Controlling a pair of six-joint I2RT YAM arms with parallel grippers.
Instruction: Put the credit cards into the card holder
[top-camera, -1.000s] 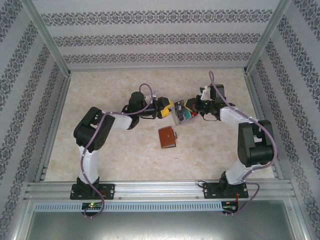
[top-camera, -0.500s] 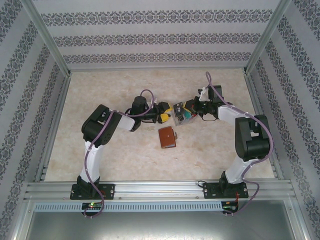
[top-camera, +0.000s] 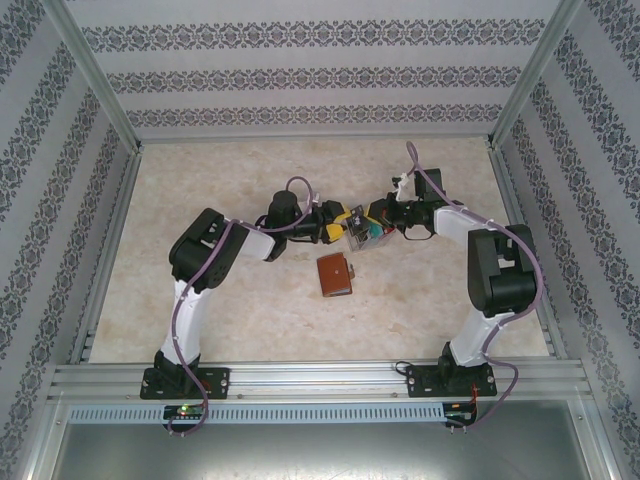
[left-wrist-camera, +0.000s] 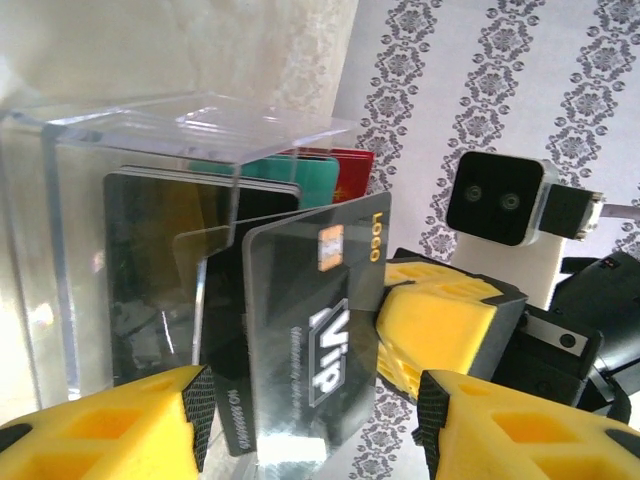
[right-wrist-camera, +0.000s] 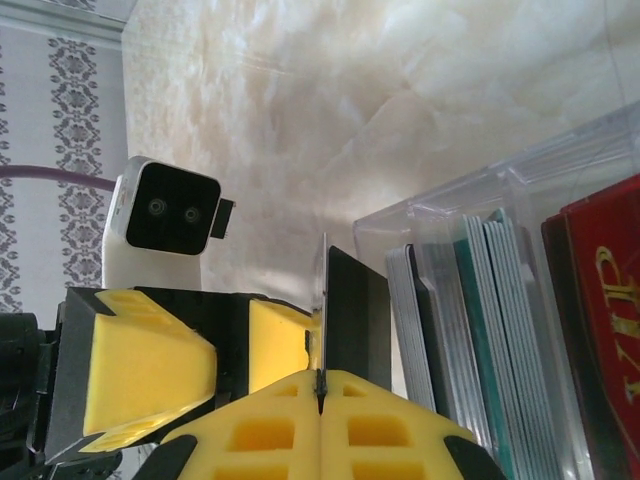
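Top external, claws: the left claw (top-camera: 340, 225) and the right claw (top-camera: 378, 217) meet nose to nose over the table (top-camera: 220, 180), with the clear tray (top-camera: 358, 238) between their tips.
Top external, card holder: the card holder (top-camera: 334, 275) lies folded shut on the table. It is well apart from both claws, on the side toward the arm bases, and neither claw touches it.
Left wrist, left claw: the jaws stand apart, one yellow finger (left-wrist-camera: 110, 430) on each side of the dark grey card (left-wrist-camera: 310, 330). The card stands upright between them, and I see no clamp on it.
Left wrist, right claw: it faces the left claw from the far side, with a yellow finger against the card's edge.
Left wrist, tray: it sits just beyond the left claw's tips and holds a second dark card (left-wrist-camera: 150, 270), a teal card (left-wrist-camera: 305, 180) and a red card (left-wrist-camera: 350, 168), all on edge.
Right wrist, right claw: the fingers are pressed together, clamped on the dark grey card's lower edge. The card juts out ahead of the fingertips.
Right wrist, left claw: it sits opposite, with one finger just beside the card's face.
Right wrist, tray: it sits beside the right claw's tips, with cards packed upright inside.
Progress: early, in my judgement. One of the credit cards is out of the tray and looks to be mid-handover.
Left to do: the holder must be opened, and no card shows in it so far. This card and those in the tray all have to be put into it.
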